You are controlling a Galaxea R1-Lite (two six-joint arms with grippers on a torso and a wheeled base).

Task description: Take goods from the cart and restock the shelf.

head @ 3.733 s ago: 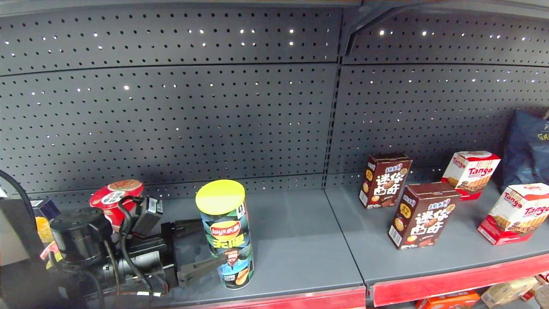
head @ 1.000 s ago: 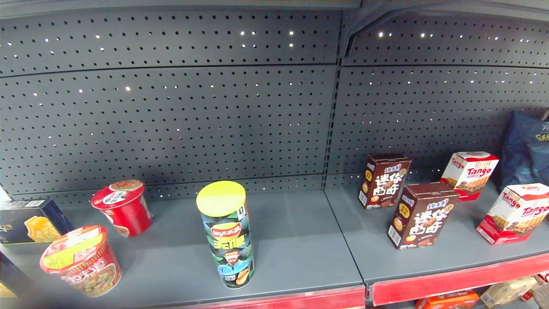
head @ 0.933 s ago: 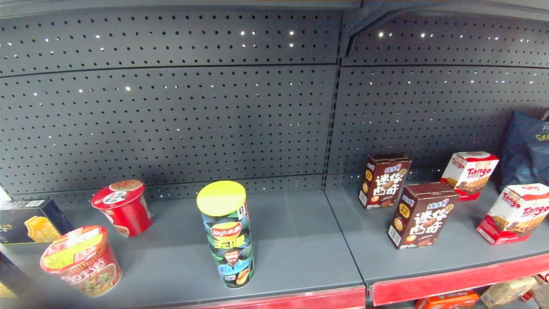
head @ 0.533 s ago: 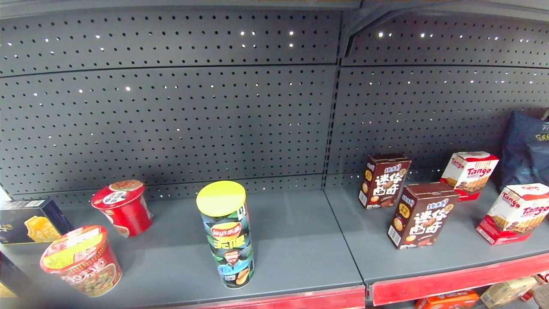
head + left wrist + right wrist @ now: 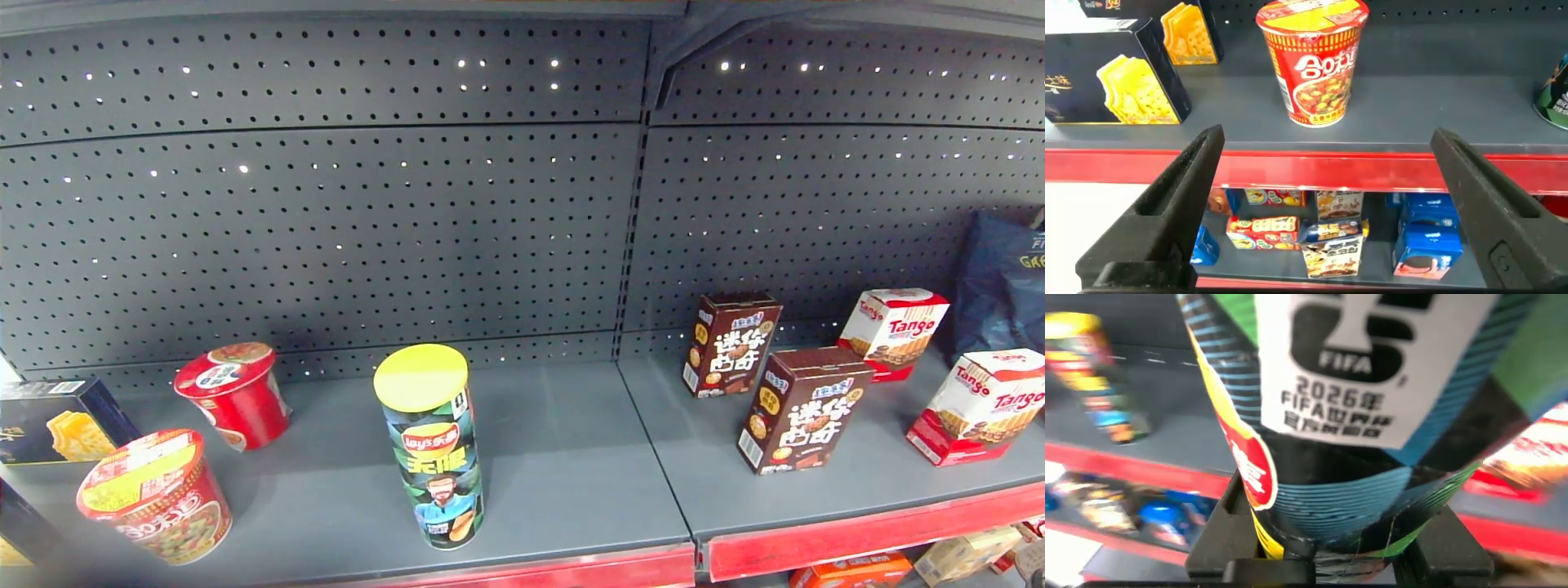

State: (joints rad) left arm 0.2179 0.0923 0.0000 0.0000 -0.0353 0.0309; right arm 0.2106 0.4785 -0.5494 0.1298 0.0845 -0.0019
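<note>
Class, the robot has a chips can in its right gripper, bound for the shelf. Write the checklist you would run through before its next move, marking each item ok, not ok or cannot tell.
1. Right gripper shut on the held can: ok.
2. Left gripper open and empty: ok.
3. Bare shelf between the standing can and the nearer brown box: ok.
4. Standing can upright: ok.
5. Noodle cup apart from the left gripper: ok.
6. Held can's height against the shelf's edge: cannot tell.
</note>
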